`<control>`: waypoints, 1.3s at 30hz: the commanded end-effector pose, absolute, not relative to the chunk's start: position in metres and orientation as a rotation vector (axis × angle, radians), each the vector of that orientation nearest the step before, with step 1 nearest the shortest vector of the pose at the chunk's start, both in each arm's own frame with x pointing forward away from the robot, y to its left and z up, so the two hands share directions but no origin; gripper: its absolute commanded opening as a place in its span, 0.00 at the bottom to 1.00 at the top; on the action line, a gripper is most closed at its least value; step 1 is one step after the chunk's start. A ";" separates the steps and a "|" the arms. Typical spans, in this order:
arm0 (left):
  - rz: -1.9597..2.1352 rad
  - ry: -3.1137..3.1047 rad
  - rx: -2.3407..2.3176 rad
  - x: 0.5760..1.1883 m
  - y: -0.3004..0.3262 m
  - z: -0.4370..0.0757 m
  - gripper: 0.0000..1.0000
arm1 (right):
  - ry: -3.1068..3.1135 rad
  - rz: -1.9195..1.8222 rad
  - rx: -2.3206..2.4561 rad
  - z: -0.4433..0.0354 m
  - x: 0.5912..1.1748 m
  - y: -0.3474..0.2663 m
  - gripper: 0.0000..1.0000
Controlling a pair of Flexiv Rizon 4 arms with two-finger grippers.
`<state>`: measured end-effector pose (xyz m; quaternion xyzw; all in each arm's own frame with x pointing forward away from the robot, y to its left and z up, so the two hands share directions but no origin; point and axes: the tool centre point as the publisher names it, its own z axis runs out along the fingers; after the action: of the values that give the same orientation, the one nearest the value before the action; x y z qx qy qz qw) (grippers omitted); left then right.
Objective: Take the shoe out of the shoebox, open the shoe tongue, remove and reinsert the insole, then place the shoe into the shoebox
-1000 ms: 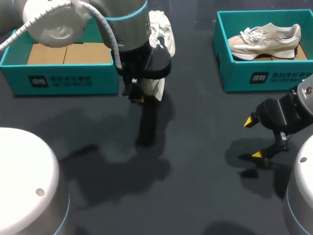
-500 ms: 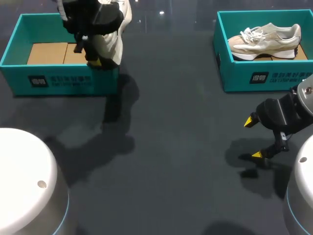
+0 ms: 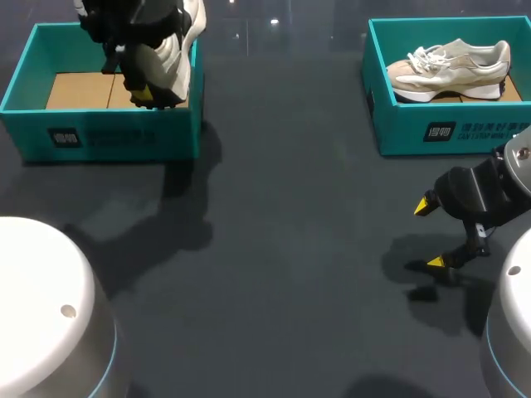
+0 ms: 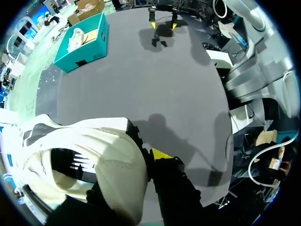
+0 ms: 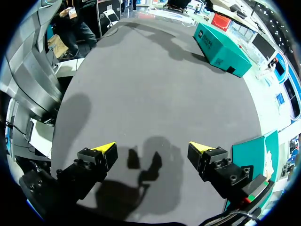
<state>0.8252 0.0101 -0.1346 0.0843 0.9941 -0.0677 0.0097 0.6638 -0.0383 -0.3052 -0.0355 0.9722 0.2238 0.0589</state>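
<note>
A cream-and-white shoe (image 3: 172, 56) hangs tilted over the right end of the left teal shoebox (image 3: 108, 137), whose brown cardboard floor is bare. My left gripper (image 3: 138, 93) is shut on the shoe, pinching its wall. In the left wrist view the shoe (image 4: 89, 155) fills the space beside one yellow-tipped finger (image 4: 161, 154); the other finger is hidden by the shoe. My right gripper (image 3: 431, 233) stands open low over the table at the right, with nothing between its fingers (image 5: 153, 150).
A second teal shoebox (image 3: 448, 133) at the back right holds a beige shoe (image 3: 452, 66). From the right wrist this box's wall (image 5: 256, 160) shows close beside the gripper, and the left shoebox (image 5: 221, 49) far ahead. Dark table lies between the boxes.
My left arm has carried the shoe from the table's middle back and left, to over the left shoebox. The right arm has not moved.
</note>
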 end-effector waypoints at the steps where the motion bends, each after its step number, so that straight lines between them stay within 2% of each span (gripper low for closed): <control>1: -0.196 3.100 0.243 0.840 0.026 -0.138 0.00 | 2.944 0.674 -0.106 -0.305 0.662 -0.038 1.00; 14: -0.193 3.151 0.158 0.925 0.111 -0.135 0.00 | 2.944 0.674 -0.106 -0.305 0.662 -0.038 1.00; 28: -0.095 3.211 0.086 0.980 0.207 -0.136 0.00 | 2.944 0.674 -0.106 -0.305 0.662 -0.038 1.00; 39: -0.095 3.211 0.086 0.980 0.207 -0.136 0.00 | 2.944 0.674 -0.106 -0.305 0.662 -0.038 1.00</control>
<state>0.9788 0.2064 -0.1388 0.0263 0.9986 -0.0300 -0.0339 0.6638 -0.0383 -0.3052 -0.0355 0.9722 0.2238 0.0589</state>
